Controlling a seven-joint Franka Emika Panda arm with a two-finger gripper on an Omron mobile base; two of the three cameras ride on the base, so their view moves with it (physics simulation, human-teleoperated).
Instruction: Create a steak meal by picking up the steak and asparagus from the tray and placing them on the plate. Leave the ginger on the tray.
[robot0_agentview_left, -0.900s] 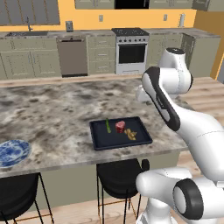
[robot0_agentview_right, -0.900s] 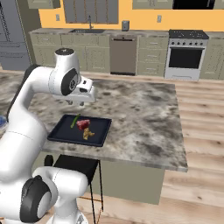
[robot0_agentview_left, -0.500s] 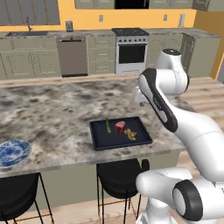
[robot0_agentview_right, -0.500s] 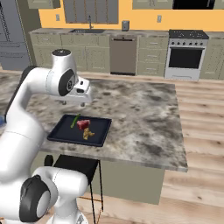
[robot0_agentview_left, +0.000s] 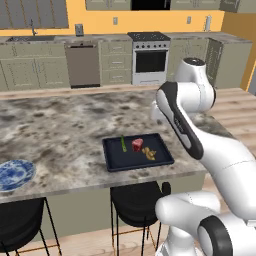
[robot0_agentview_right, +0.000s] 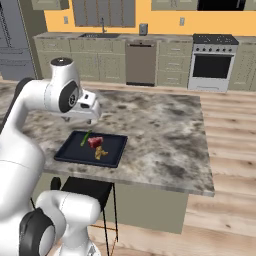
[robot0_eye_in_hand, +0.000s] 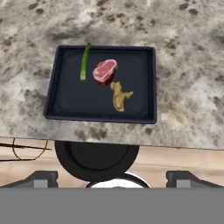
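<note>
The dark navy tray (robot0_agentview_left: 115, 159) (robot0_agentview_right: 75, 150) (robot0_eye_in_hand: 65, 103) lies near the front edge of the island counter. On it are the red steak (robot0_agentview_left: 137, 145) (robot0_agentview_right: 95, 142) (robot0_eye_in_hand: 105, 71), the thin green asparagus (robot0_agentview_left: 123, 143) (robot0_agentview_right: 86, 138) (robot0_eye_in_hand: 84, 62) beside the steak, and the yellow-tan ginger (robot0_agentview_left: 149, 154) (robot0_agentview_right: 100, 152) (robot0_eye_in_hand: 119, 97). The blue-and-white plate (robot0_agentview_left: 14, 174) sits far left on the counter. My gripper (robot0_agentview_right: 84, 119) (robot0_eye_in_hand: 113, 177) hovers above the tray, open and holding nothing, its fingertips (robot0_eye_in_hand: 41, 178) wide apart.
Black bar stools (robot0_agentview_left: 135, 200) (robot0_eye_in_hand: 96, 159) stand under the counter's front edge just below the tray. The marbled counter (robot0_agentview_left: 60, 130) stretches between tray and plate. A stove (robot0_agentview_left: 150, 57) and cabinets line the back wall.
My arm has shifted slightly, bringing the hand a little lower over the tray. The steak, asparagus and ginger have not moved.
</note>
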